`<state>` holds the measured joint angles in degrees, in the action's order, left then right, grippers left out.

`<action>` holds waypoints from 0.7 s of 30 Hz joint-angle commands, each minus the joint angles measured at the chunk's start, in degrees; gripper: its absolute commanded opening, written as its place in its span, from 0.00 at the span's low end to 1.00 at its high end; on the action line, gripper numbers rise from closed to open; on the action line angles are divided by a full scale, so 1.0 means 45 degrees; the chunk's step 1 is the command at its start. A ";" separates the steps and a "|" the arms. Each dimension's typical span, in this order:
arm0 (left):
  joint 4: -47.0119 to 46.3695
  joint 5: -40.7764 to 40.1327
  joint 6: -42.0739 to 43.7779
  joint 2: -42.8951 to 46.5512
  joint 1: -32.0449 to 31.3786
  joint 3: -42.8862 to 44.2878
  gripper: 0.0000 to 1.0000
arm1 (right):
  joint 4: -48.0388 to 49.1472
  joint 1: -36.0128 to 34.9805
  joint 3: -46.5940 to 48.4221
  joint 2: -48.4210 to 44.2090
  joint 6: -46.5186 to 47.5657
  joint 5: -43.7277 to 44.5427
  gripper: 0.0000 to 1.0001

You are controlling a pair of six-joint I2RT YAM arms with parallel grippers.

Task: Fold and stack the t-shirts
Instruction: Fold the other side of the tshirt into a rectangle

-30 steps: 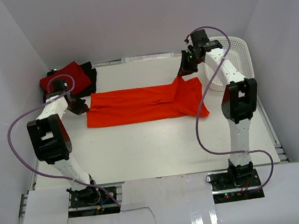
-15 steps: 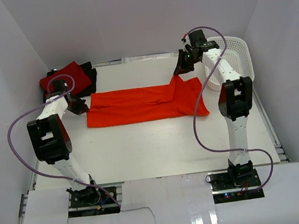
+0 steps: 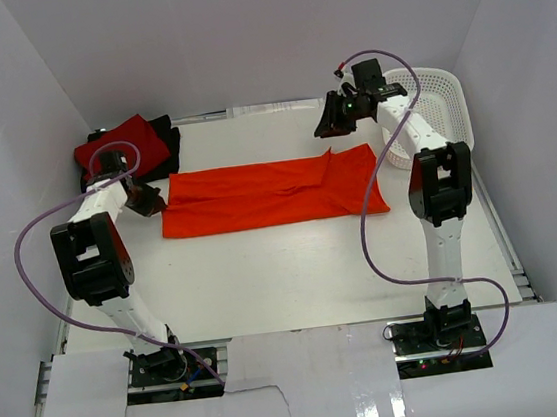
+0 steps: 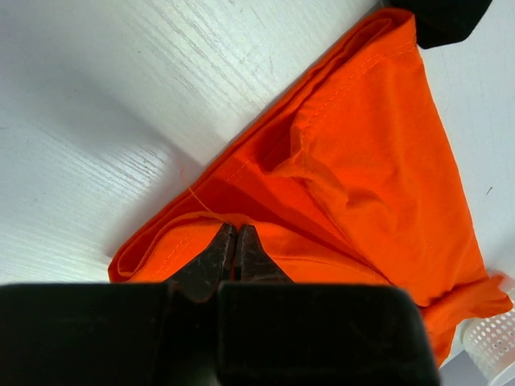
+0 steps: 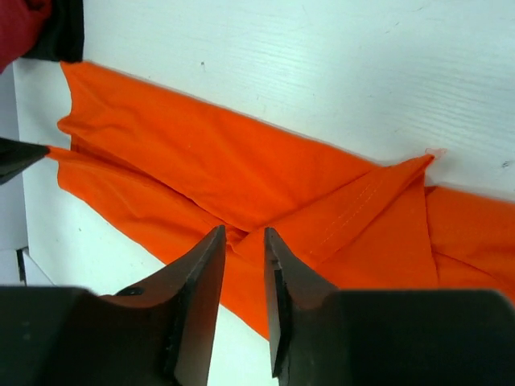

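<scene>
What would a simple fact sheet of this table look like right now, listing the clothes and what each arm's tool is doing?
Orange t-shirt: spread as a long strip across the middle of the table
Red t-shirt: far left corner, lying on the black t-shirt
Basket: white, far right corner
Left tool: shut, at the orange strip's left end; whether it pinches cloth is unclear
Right tool: open, holding nothing, above the strip's far right corner
</scene>
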<state>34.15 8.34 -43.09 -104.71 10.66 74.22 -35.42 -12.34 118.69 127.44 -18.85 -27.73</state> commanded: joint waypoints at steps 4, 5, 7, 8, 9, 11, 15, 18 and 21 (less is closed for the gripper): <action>-0.0421 -0.0076 0.0162 0.0319 -0.0043 -0.0281 0.26 | 0.2246 0.0027 -0.0966 -0.1170 0.0029 -0.0929 0.47; -0.0421 -0.0114 0.0162 0.0338 -0.0044 -0.0281 0.26 | 0.2304 0.0027 -0.1102 -0.1248 0.0068 -0.0832 0.49; -0.0421 -0.0309 0.0239 0.0416 -0.0024 -0.0281 0.26 | 0.2596 -0.0012 -0.1686 -0.1910 0.0282 -0.0598 0.55; -0.0383 -0.0426 0.0278 0.0610 -0.0005 -0.0204 0.27 | 0.2984 -0.0031 -0.2559 -0.2203 0.0322 -0.0403 0.59; -0.0382 -0.0756 0.0414 0.0766 -0.0005 -0.0184 0.26 | 0.3104 -0.0032 -0.3032 -0.2921 0.0361 0.0005 0.63; -0.0363 -0.1283 0.0765 0.1254 -0.0101 0.0030 0.26 | 0.3087 -0.0032 -0.4317 -0.3609 0.0478 0.0591 0.63; -0.0421 -0.3296 0.2073 0.3010 -0.0667 0.0478 0.27 | 0.3105 -0.0032 -0.7048 -0.5715 0.0498 0.0945 0.63; -0.0246 -0.3123 0.2681 0.3558 -0.0863 0.0578 0.27 | 0.3125 -0.0032 -0.9217 -0.6985 0.0459 0.1180 0.63; -0.0323 -0.1896 0.2954 0.3911 -0.1117 0.0074 0.28 | 0.3145 -0.0032 -1.0707 -0.8215 0.0556 0.1745 0.64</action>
<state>32.99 -2.35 -33.23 -90.06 6.72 75.00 -22.20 -12.40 75.29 94.26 -17.45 -23.11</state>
